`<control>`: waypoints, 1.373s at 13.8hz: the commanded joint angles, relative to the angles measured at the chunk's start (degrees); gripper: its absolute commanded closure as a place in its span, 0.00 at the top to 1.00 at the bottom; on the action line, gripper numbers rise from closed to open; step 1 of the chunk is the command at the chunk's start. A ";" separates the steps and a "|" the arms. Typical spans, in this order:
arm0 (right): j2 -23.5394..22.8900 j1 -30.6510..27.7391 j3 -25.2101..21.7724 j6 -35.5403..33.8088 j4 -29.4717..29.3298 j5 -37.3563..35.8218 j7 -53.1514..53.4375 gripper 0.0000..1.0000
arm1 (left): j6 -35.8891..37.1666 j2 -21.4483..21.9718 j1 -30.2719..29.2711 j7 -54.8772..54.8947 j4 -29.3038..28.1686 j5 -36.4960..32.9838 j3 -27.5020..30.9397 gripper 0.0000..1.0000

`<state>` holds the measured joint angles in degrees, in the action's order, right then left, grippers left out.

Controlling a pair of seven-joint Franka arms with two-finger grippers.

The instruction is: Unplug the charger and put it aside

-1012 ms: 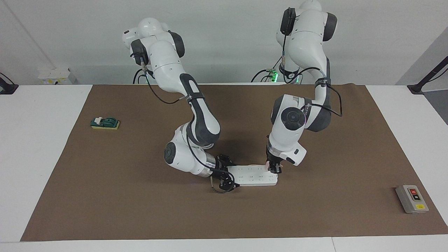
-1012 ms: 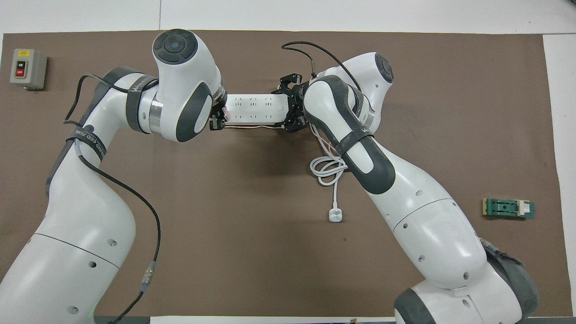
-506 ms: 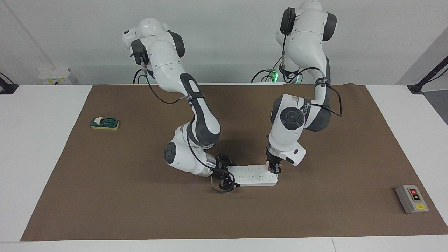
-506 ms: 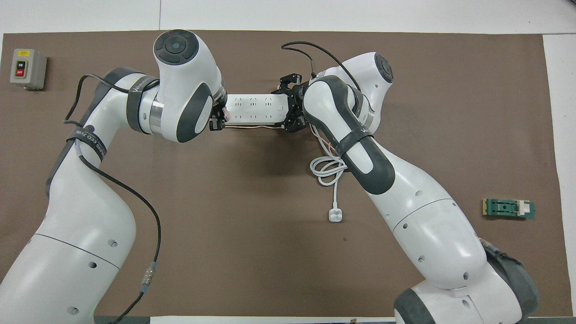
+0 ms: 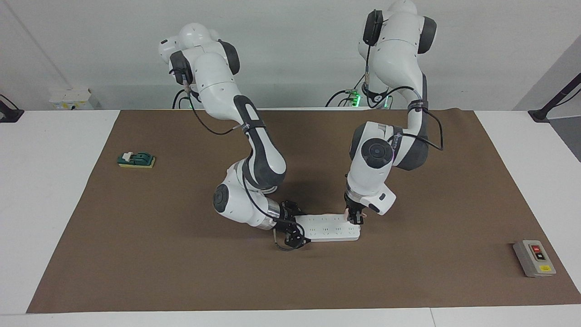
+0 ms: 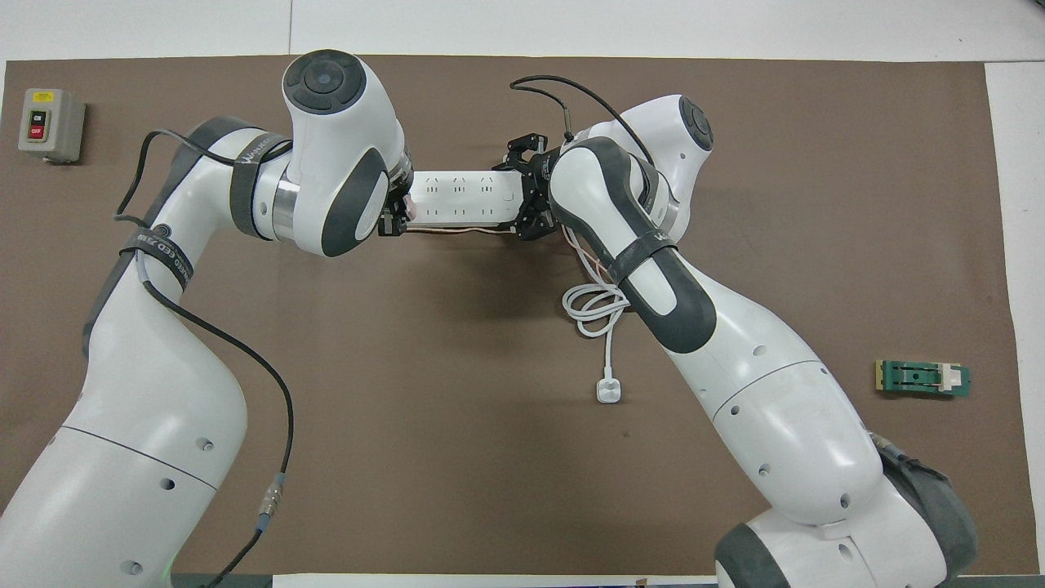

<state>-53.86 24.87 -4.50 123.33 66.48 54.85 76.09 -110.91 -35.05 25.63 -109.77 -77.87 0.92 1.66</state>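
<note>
Left gripper (image 5: 354,218) clamped on the pink charger (image 5: 347,212) should pull straight up, while the right gripper (image 5: 295,230), jaws apart around the power strip (image 5: 329,228), steadies it.

A grey switch box (image 5: 534,258) sits at the left arm's end; a green block (image 5: 136,159) at the right arm's end.

Lighting's bright and even, coming from above, so both arms only drop soft, blurry shadows on the brown mat (image 5: 150,254) right under them. No real glare apart from mild sheen on the white arm shells, and both views are sharp edge to edge.
</note>
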 commanded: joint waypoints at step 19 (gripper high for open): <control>2.79 0.44 -0.68 -1.85 -0.04 -0.88 1.33 1.00 | 5.45 36.00 -18.30 99.75 -37.42 9.66 0.71 0.00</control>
<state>-53.43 25.99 -4.70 124.18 65.98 54.83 75.98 -103.50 -5.52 13.40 -22.79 -108.28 3.96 2.76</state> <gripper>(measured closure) 0.000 0.709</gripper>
